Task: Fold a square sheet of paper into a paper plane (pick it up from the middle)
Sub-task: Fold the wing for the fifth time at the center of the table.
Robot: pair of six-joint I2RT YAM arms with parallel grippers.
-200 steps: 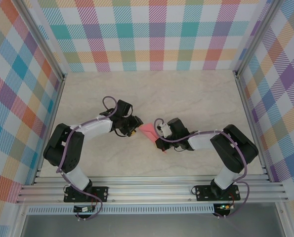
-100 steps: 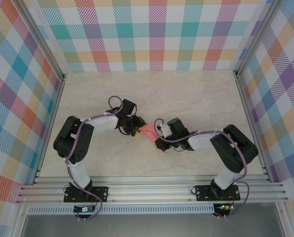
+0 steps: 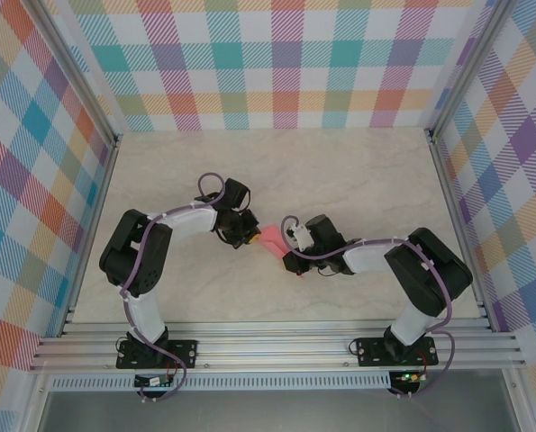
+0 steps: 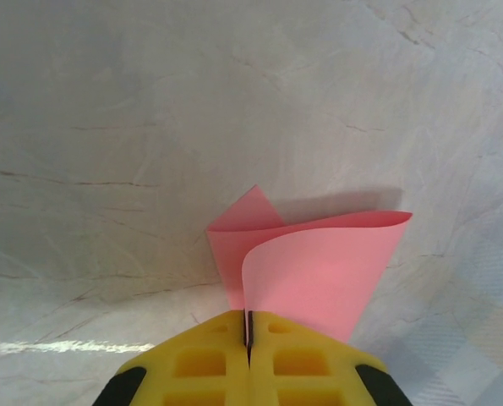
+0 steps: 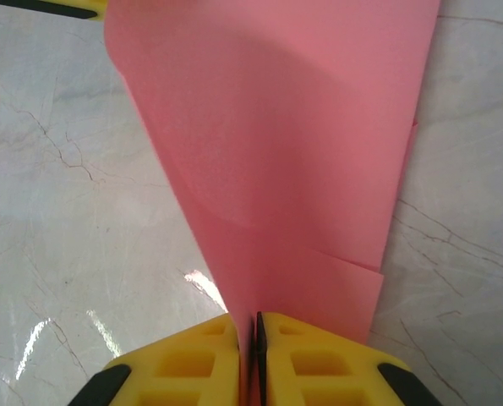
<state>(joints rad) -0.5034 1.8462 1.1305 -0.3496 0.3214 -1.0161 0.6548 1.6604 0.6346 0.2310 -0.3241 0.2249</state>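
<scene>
The salmon-pink sheet of paper (image 3: 270, 240) hangs just below the top view's centre, between the two arms and above the pale, marble-veined worktop (image 3: 358, 171). It is thin, matte and unmarked, already partly folded.

In the left wrist view the left fingers (image 4: 205, 362), glossy yellow moulded blocks with rectangular pockets, are pressed flat together at the bottom centre with the paper's edge pinched in their seam. From there the sheet (image 4: 319, 271) curls up into a smooth open cone, and a small pointed flap pokes out behind it at mid-frame. It casts a soft shadow on the worktop (image 4: 107, 127).

In the right wrist view the right fingers (image 5: 192, 365), of the same yellow plastic, are clamped on the paper (image 5: 293, 152). It fans upward as a broad, gently bowed wedge with a second layer along its right edge.
</scene>
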